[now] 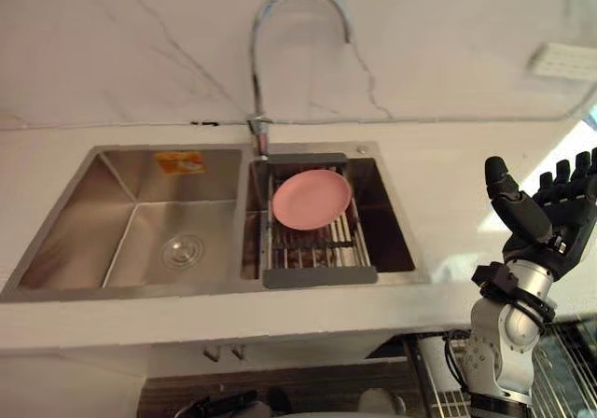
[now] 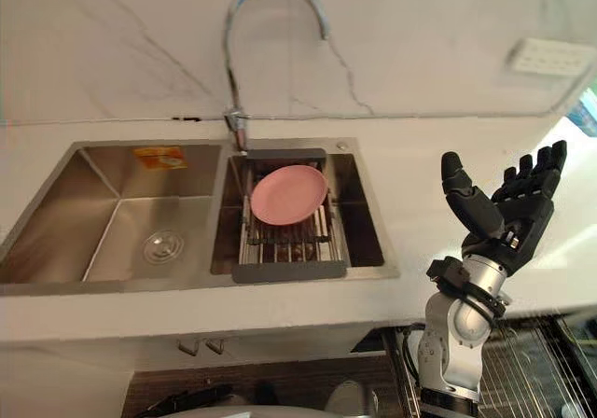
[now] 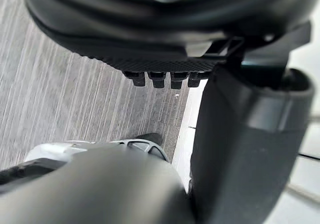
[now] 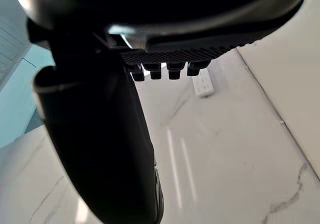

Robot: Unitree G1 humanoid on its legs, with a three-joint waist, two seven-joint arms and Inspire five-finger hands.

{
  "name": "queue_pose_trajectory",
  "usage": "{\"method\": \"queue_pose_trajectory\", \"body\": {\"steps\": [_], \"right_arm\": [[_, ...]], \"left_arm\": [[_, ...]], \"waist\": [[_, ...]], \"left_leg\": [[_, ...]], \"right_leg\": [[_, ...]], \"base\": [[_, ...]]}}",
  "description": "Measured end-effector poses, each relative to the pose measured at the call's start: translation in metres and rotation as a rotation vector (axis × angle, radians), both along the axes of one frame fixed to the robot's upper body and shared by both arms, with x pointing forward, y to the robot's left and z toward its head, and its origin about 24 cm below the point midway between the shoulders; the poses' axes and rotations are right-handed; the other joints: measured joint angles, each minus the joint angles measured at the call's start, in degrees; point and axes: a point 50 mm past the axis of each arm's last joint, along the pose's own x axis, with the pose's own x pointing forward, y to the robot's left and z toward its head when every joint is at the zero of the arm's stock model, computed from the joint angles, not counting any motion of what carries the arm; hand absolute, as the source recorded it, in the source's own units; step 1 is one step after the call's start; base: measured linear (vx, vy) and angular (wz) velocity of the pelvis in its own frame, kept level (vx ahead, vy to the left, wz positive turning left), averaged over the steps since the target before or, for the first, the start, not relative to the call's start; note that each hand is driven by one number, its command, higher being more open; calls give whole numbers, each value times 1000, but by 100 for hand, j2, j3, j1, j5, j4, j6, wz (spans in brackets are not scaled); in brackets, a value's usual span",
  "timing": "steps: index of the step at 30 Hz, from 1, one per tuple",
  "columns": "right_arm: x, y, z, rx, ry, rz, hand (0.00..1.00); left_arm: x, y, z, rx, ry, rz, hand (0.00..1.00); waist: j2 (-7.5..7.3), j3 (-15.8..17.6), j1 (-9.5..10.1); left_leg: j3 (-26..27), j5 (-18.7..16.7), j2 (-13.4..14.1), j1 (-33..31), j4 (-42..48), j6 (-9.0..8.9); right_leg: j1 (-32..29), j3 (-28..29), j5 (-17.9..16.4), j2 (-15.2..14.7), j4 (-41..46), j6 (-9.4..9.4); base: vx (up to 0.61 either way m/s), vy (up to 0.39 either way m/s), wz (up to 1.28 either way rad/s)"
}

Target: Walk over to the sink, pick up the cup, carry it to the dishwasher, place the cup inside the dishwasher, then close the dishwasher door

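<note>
Sink [image 1: 70,236] is found set into a white counter [image 1: 448,171] directly ahead, with a curved faucet [image 1: 254,63] behind the divider of its two basins and a pink plate [image 1: 312,199] laid on a grey drain rack [image 1: 319,276] across the right basin; where the cup stands cannot be told. The right hand [image 2: 524,205] is held raised over the counter, well to the right of the sink, fingers straight and spread, thumb apart, nothing grasped. The left hand [image 3: 165,39] is seen above a grey floor [image 3: 60,104], fingers straight, nothing held.
</note>
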Motion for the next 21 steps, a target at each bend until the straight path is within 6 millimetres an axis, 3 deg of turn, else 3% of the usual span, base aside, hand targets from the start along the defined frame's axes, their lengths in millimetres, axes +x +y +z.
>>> {"method": "queue_pose_trajectory", "body": {"steps": [4, 13, 21], "right_arm": [[3, 5, 1, 0, -3, 20, 100], [-3, 4, -6, -23, 28, 41, 100], [-5, 12, -13, -211, 110, 337, 100]], "left_arm": [[5, 1, 2, 19, -12, -45, 100], [4, 2, 2, 31, -15, -63, 100], [3, 2, 2, 46, -15, -99, 100]], "waist": [[-45, 14, 39], [-45, 83, -34], [-46, 93, -111]], "left_leg": [[43, 17, 29, 8, -139, -9], [95, -202, 102, 320, -105, -144], [164, -229, 139, 447, -122, -163]], "right_leg": [[281, 15, -37, 173, -721, 80], [679, 17, -27, 282, -1010, 94], [850, -1, -30, 331, -1147, 90]], "base": [[168, -65, -7], [63, -27, -8], [11, -23, -4]]}}
